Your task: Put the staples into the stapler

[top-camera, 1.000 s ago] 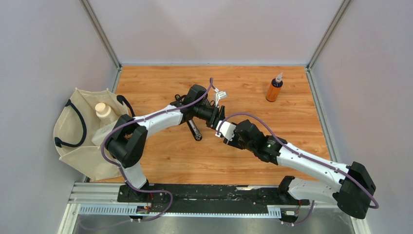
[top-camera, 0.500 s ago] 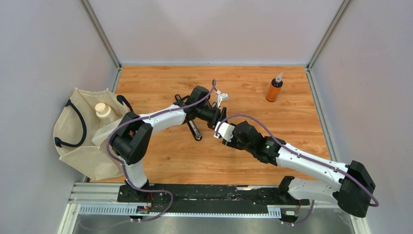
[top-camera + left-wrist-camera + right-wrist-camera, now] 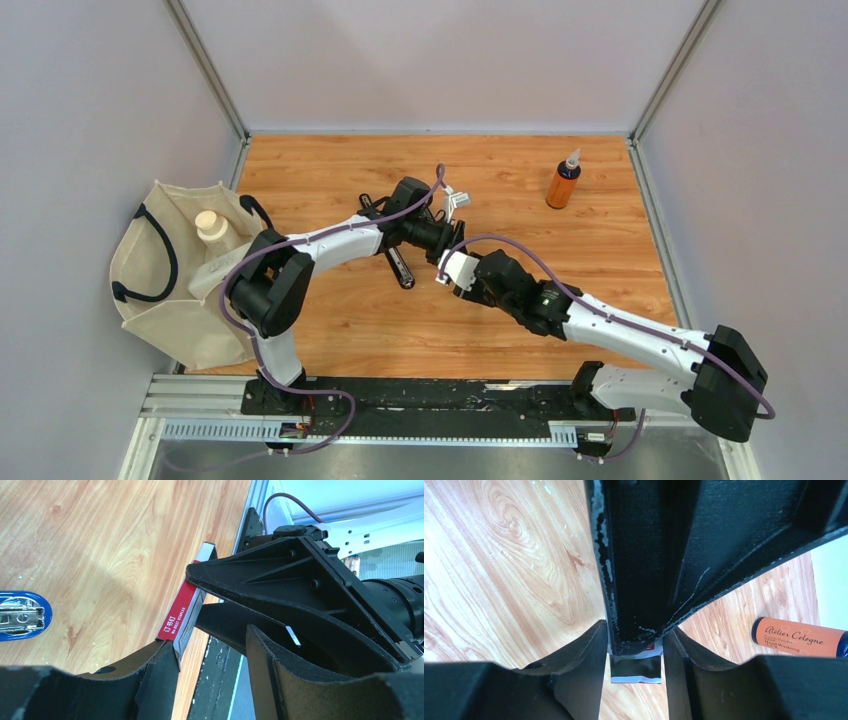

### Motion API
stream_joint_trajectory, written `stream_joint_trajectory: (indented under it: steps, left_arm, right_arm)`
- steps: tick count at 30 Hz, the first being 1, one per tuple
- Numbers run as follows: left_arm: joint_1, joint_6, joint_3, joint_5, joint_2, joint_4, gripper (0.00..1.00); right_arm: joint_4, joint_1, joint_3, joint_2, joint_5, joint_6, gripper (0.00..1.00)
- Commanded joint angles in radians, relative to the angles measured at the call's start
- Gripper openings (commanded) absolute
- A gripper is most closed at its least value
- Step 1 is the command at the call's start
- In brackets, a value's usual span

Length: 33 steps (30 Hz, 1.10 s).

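The staples box (image 3: 182,612), white with a red label, hangs above the table, and my right gripper (image 3: 636,630) is shut on it. Its open end (image 3: 636,669) shows dark between the right fingers. My left gripper (image 3: 212,645) meets it head-on. Its jaws stand open, and one left fingertip (image 3: 167,655) touches the box's lower corner. The other left finger (image 3: 644,570) lies over the box in the right wrist view. In the top view the two grippers meet at mid-table, left gripper (image 3: 443,247) against right gripper (image 3: 452,268). The blue stapler (image 3: 20,616) lies on the wood, seen dark in the top view (image 3: 400,268).
An orange bottle (image 3: 563,182) stands at the back right, also seen in the right wrist view (image 3: 799,637). A cream tote bag (image 3: 165,275) with a capped bottle (image 3: 210,224) sits at the left edge. A small white connector is fixed to the left gripper's wrist.
The left jaws have narrowed. The right gripper has carried the box a little to the left, closer to the left gripper.
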Motion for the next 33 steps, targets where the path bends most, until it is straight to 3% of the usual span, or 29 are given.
stream_joint_trajectory:
  steps: [1, 21, 29, 33]
  left_arm:
    - [-0.057, -0.004, 0.031, 0.066, 0.015, 0.013, 0.57]
    - [-0.057, 0.010, 0.046, 0.072, 0.029, -0.007, 0.29]
    - [-0.057, 0.025, 0.048, 0.066, 0.026, -0.021, 0.11]
    - [-0.056, 0.029, 0.049, 0.066, 0.026, -0.022, 0.10]
  right_arm:
    - [0.260, 0.021, 0.060, -0.005, -0.010, 0.003, 0.45]
    - [0.250, -0.009, 0.030, -0.064, -0.030, -0.008, 0.48]
    - [0.240, -0.011, 0.025, -0.077, -0.030, -0.019, 0.49]
    - [0.210, -0.017, 0.033, -0.100, -0.044, -0.023, 0.53]
